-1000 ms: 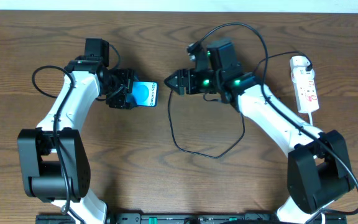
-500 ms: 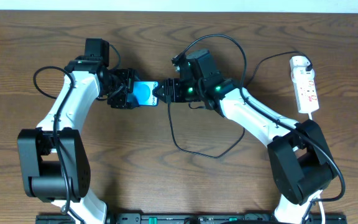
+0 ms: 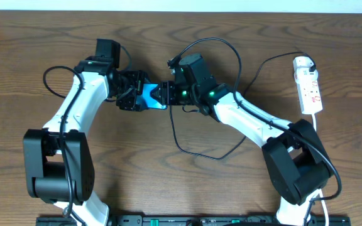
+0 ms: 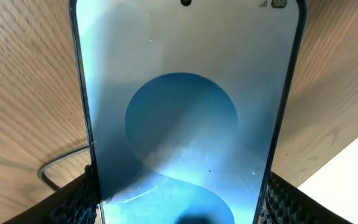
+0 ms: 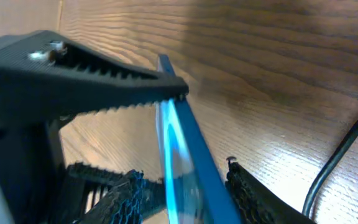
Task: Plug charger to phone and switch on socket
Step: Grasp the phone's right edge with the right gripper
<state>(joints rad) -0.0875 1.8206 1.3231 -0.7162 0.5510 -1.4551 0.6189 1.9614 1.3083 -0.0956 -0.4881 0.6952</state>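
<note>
The phone (image 3: 149,98), its screen bright blue, is held off the table by my left gripper (image 3: 137,95), which is shut on its two long sides. It fills the left wrist view (image 4: 185,112) between the fingers (image 4: 179,208). My right gripper (image 3: 163,93) is at the phone's free end. In the right wrist view its fingers (image 5: 182,199) stand apart on either side of the edge-on phone (image 5: 188,146). The charger cable (image 3: 193,150) loops over the table from the right gripper and shows in the right wrist view (image 5: 344,162). Its plug tip is hidden. The socket (image 3: 310,88) lies far right.
The white adapter (image 3: 303,63) sits at the far end of the power strip, whose white cord runs down by the right arm's base. A black toothed jaw of the left gripper (image 5: 104,87) crosses the right wrist view. The table's far edge runs behind both arms.
My right gripper has moved left from beside the phone until its fingers straddle the phone's end. The left gripper has shifted slightly right with the phone.
</note>
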